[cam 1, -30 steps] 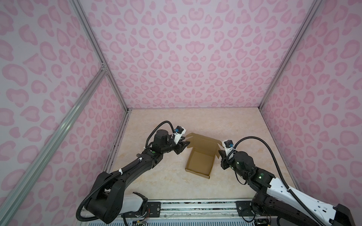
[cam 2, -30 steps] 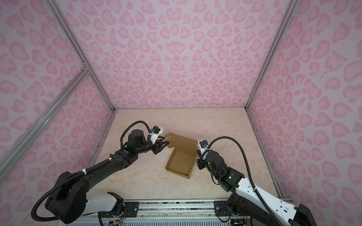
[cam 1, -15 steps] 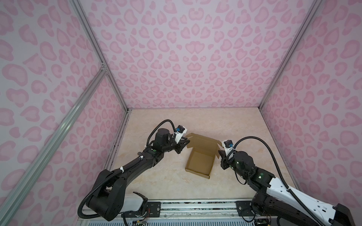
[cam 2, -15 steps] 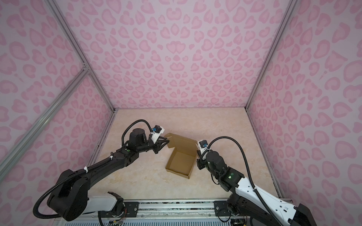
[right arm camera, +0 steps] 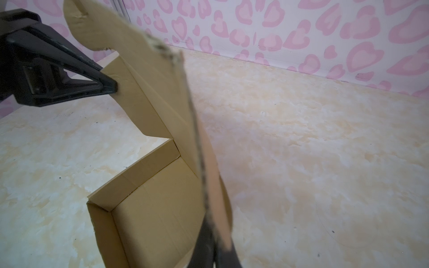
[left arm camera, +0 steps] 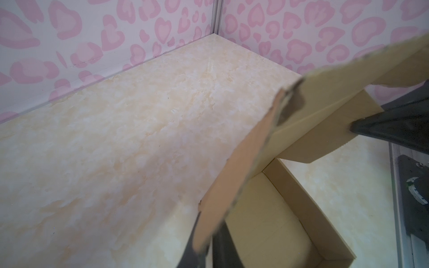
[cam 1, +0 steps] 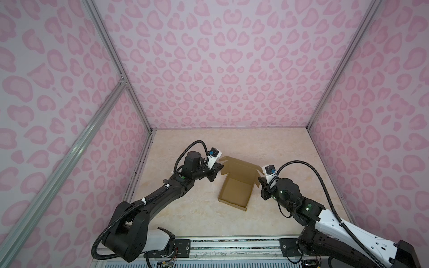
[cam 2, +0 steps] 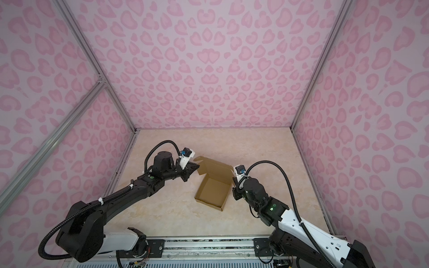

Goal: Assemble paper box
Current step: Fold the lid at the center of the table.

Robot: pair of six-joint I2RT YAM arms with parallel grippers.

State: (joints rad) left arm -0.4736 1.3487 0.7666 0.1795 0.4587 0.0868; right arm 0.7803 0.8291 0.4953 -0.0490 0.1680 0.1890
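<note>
The brown kraft paper box sits mid-table, its shallow tray formed and its lid raised at the far edge. The left gripper is clamped on the lid's left flap, and the right gripper is apparently clamped on the right flap.

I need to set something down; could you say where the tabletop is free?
Free: between paper box and back wall, and between box and front rail. Crowded: beside the box, where left gripper and right gripper pinch it.
</note>
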